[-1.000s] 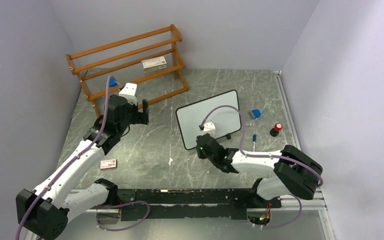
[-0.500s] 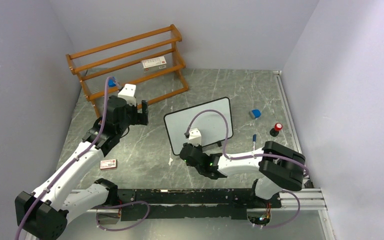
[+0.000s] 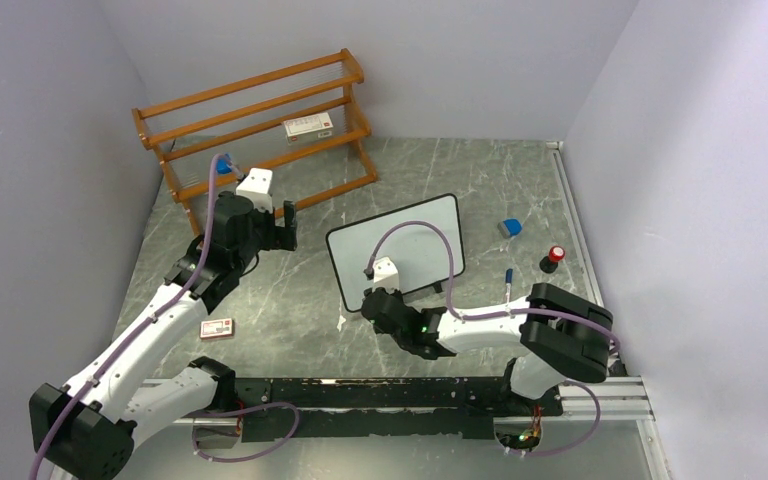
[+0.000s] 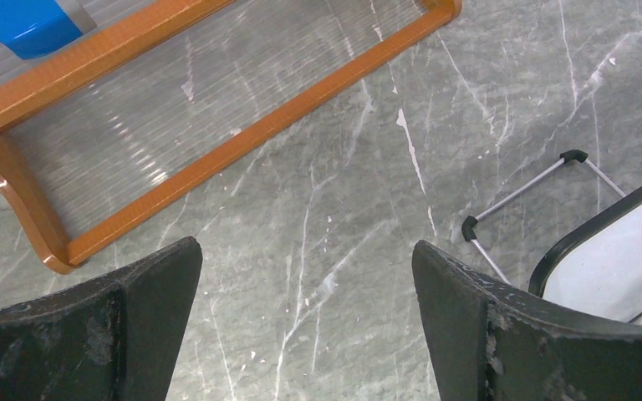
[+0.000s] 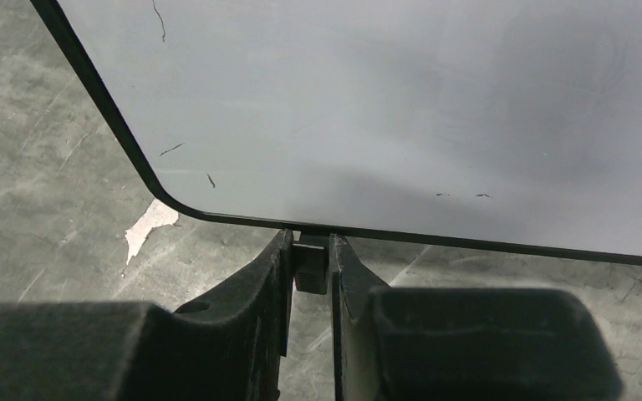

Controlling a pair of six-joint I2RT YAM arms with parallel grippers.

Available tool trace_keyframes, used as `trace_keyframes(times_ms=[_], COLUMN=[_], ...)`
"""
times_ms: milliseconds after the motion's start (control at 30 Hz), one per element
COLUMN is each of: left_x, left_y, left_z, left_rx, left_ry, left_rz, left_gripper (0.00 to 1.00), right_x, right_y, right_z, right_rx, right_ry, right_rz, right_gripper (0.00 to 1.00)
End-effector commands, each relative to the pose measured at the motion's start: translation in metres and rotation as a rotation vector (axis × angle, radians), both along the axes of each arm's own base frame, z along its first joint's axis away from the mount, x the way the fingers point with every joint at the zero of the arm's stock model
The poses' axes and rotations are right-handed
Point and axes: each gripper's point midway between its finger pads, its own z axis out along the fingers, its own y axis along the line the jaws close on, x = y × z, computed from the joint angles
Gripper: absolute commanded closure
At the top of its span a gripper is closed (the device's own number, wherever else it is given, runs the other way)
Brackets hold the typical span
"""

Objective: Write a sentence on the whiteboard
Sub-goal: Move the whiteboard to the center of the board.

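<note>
The whiteboard's (image 5: 384,109) foot (image 5: 310,269) is clamped between the right gripper's (image 5: 309,249) narrow jaws; the left gripper's (image 4: 305,276) are spread wide.

The left gripper (image 4: 303,255) hangs over the grey marbled surface (image 4: 318,217), its black jaws spread wide. An orange wooden rack (image 4: 242,138) fills the upper left, with a blue object (image 4: 29,21) at the corner. At the right edge, a black-framed corner of the whiteboard (image 4: 627,267) shows, with a black-tipped wire stand (image 4: 518,190) just beside it.

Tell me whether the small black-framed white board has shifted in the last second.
Yes. The whiteboard has slid left, away from the small blue block, widening that gap; the right gripper is shut on its lower edge.
</note>
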Motion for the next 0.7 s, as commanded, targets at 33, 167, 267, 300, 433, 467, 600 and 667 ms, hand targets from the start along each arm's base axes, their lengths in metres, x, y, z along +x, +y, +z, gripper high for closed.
trace_keyframes(times_ms=[33, 167, 267, 300, 433, 467, 600, 667], left_x=[0.0, -0.003, -0.007, -0.009, -0.017, -0.019, -0.028, -0.035], left_y=[0.001, 0.006, 0.007, 0.007, 0.006, 0.006, 0.015, 0.018], left_z=[0.014, 0.017, 0.024, 0.027, 0.039, 0.042, 0.05, 0.056], left_rx=[-0.028, -0.027, -0.027, -0.026, -0.048, -0.055, -0.084, -0.098], left_ry=[-0.05, -0.06, -0.089, -0.103, -0.159, -0.173, -0.213, -0.237], left_rz=[0.013, 0.039, 0.046, 0.048, 0.026, 0.018, 0.044, 0.043], left_gripper=[0.0, 0.0, 0.0, 0.0, 0.0, 0.0, 0.0, 0.0], right_x=[0.001, 0.001, 0.0, -0.001, -0.001, 0.0, 0.009, 0.014], right_y=[0.006, 0.001, -0.003, -0.007, -0.026, -0.032, -0.059, -0.072], right_z=[0.016, 0.031, 0.049, 0.056, 0.076, 0.081, 0.1, 0.111], right_rx=[0.043, 0.027, 0.045, 0.051, 0.032, 0.026, 0.022, 0.03], right_ry=[-0.02, -0.017, -0.021, -0.023, -0.034, -0.038, -0.048, -0.062], right_rz=[0.006, -0.015, -0.023, -0.026, -0.06, -0.073, -0.149, -0.185], right_gripper=[0.79, 0.58, 0.47, 0.43, 0.33, 0.29, 0.19, 0.13])
